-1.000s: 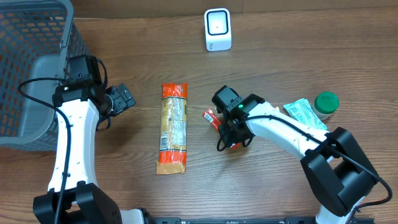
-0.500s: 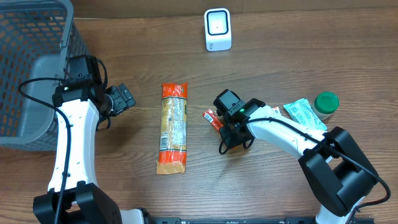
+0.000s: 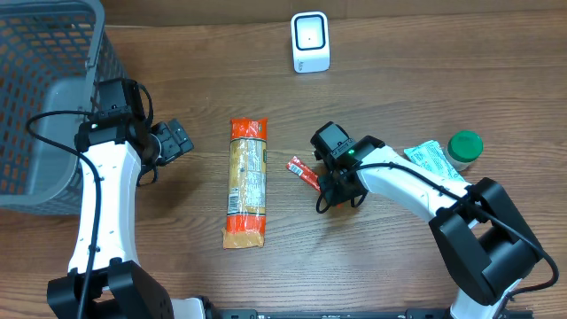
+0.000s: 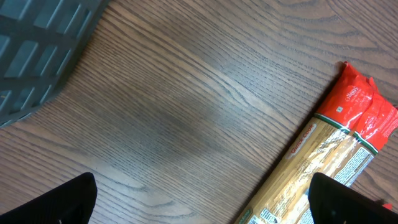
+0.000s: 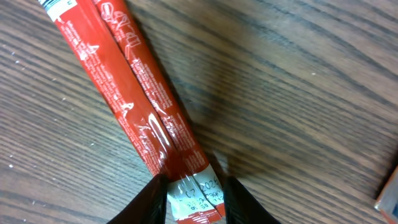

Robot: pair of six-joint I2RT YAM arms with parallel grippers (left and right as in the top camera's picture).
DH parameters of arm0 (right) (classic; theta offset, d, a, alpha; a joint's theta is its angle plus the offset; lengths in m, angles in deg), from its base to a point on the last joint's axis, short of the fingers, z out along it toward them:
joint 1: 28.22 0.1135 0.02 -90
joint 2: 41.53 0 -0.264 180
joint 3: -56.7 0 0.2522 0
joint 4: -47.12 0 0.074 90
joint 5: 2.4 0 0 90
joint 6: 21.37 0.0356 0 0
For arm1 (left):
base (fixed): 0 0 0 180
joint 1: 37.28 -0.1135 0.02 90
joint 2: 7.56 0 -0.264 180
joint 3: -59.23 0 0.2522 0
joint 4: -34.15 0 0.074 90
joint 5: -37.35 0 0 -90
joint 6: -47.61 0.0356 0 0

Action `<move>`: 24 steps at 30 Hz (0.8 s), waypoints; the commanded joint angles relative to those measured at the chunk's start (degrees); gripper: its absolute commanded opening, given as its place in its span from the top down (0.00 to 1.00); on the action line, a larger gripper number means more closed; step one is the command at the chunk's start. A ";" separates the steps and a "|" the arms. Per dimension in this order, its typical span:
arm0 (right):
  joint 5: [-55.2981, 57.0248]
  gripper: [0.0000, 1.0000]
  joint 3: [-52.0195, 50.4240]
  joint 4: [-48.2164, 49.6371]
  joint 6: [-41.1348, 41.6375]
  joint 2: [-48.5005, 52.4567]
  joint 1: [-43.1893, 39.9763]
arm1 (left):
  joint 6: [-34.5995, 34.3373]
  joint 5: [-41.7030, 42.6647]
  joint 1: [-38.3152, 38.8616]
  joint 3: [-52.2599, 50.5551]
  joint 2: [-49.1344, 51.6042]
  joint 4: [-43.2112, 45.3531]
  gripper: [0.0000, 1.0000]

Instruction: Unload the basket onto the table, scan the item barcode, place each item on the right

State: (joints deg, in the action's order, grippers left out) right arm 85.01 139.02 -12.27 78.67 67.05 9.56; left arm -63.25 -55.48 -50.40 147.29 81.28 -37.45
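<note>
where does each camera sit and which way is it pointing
Overhead: fixed above, looking straight down on the table; left arm and right arm show.
Left wrist: on the left arm, looking down at wood, the pasta pack and a basket corner; the left gripper shows, open.
Right wrist: close over the red sachet; the right gripper is part open around its end.
Shared: overhead and left wrist both show the pasta pack.

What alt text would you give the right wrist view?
A red twin stick packet lies diagonally on the wooden table, its clear sealed lower end between the right gripper's part-open fingers at the frame's bottom edge.
</note>
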 commanded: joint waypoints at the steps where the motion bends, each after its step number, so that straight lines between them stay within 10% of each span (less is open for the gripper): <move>1: -0.52 0.70 -0.42 0.15 -1.20 -0.72 -0.15 | -0.37 -0.35 0.02 0.07 -0.07 0.00 0.00; 14: -3.91 0.79 -0.39 -0.09 -1.18 -0.72 -0.15 | -0.37 -0.35 0.02 0.07 -0.07 0.00 0.00; 24: -3.89 0.63 -0.42 -0.07 -1.18 -0.72 -0.94 | -0.37 -0.35 0.02 0.07 -0.07 0.00 0.00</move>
State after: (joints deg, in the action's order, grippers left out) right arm 81.56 139.02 -12.51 77.58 67.05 8.93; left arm -63.25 -55.48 -50.40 147.29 81.28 -37.45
